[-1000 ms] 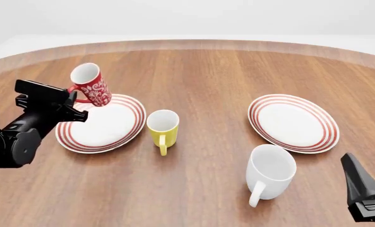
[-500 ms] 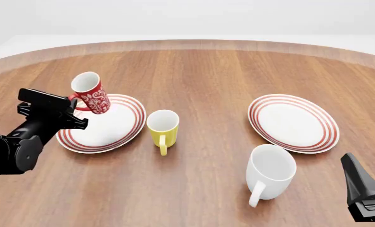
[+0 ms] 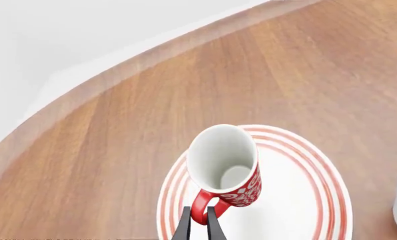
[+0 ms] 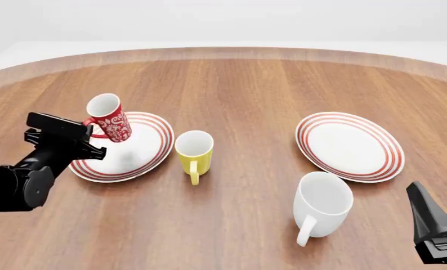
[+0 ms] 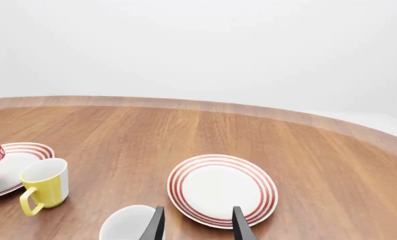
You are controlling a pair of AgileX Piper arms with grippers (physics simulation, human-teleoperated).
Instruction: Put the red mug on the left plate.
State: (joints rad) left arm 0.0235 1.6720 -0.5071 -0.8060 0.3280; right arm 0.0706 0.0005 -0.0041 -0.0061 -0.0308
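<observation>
At the far left of the front view, the left gripper [image 4: 88,135] is clamped on the red handle of the red mug [image 4: 109,118]. The left wrist view shows its two thin dark fingers [image 3: 184,226] pressed close together around the lower curve of that handle. The red mug is tilted, its open white mouth leaning toward the left and the camera, and it sits over the left part of the left plate [image 4: 153,147]. From these views it is hard to tell whether its base touches the plate or hangs just above it. The left plate lies flat on the wooden desk [image 4: 254,95].

Just beside the right edge of that plate stands a yellow mug [image 4: 193,152], upright, its handle pointing toward the camera.

Further right and nearer the camera stands a white mug [image 4: 322,203], also upright, with its handle at the lower left. Beyond it, a second ringed plate [image 4: 349,146] lies on the desk, near the white mug.

At the lower right corner, the right gripper [image 5: 197,222] hovers above the desk, well apart from the red mug. In the right wrist view its fingers [image 5: 238,224] stand wide apart with nothing between them, and the white mug and the second plate lie ahead.
</observation>
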